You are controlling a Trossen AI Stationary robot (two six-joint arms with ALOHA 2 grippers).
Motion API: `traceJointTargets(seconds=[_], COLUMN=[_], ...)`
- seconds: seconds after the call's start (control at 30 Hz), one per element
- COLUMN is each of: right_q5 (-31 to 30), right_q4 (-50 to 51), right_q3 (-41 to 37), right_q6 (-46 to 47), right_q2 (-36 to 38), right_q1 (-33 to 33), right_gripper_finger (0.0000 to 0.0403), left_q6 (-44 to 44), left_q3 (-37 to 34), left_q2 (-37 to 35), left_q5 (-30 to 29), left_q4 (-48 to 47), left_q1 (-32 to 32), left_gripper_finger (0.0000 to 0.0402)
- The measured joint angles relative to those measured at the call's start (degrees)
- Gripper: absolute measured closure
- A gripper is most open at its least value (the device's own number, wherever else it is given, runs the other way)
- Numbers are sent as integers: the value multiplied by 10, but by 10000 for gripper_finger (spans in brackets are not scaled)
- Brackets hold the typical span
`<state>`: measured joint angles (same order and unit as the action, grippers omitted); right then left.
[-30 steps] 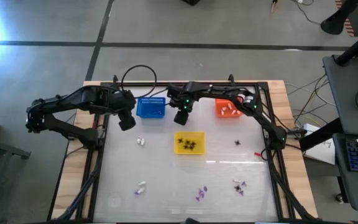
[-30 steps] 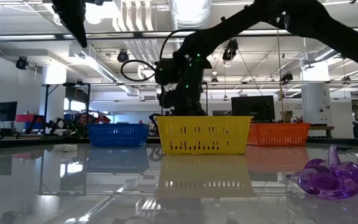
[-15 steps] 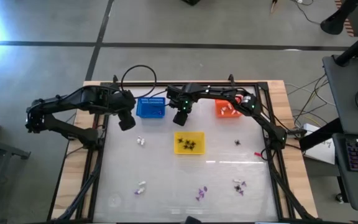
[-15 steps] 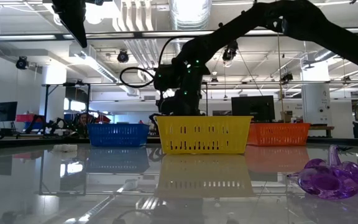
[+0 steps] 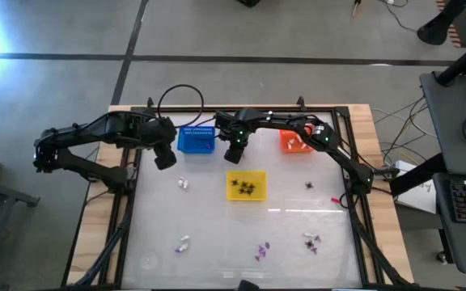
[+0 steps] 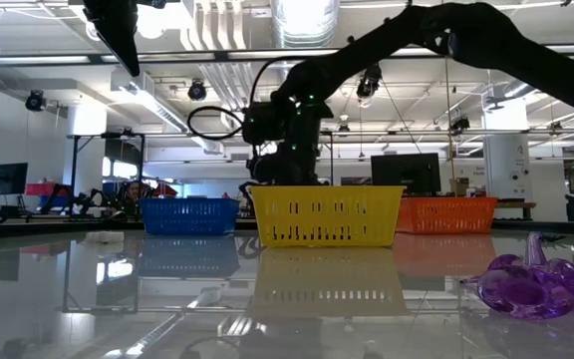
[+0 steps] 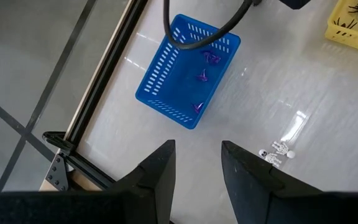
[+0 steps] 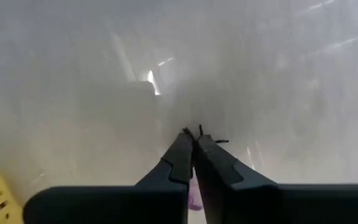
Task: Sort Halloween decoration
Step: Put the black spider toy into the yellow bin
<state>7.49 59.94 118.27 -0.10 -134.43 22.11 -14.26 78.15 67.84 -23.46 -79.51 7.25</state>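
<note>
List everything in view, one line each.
blue basket: one, blue, far left; holds three purple trinkets
yellow basket: one, yellow, centre; holds black spiders
orange basket: one, orange, far right; holds white trinkets
loose trinkets: several, white, purple and black, scattered on the near half of the table
left gripper: open, beside blue basket
right gripper: shut, between blue and yellow baskets
</note>
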Motion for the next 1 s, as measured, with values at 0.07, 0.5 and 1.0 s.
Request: traceJointTargets(seconds=[0.07, 0.5, 1.0], right_q5=[-10, -2, 2], right_q4=[7, 166, 197], right_q3=[16, 132, 152], right_q6=[-4, -27, 14], right_q2=[-2, 0, 10], right_q1=[0, -19, -86], right_gripper_finger=[394, 395, 395], left_q6=[0, 2, 45], left_q3=[0, 0, 0], left_q2=[0, 0, -16], left_q5=[0, 0, 0], left_q4=[0, -17, -39], left_q1=[0, 0, 0], left_gripper_finger=[290, 290, 290])
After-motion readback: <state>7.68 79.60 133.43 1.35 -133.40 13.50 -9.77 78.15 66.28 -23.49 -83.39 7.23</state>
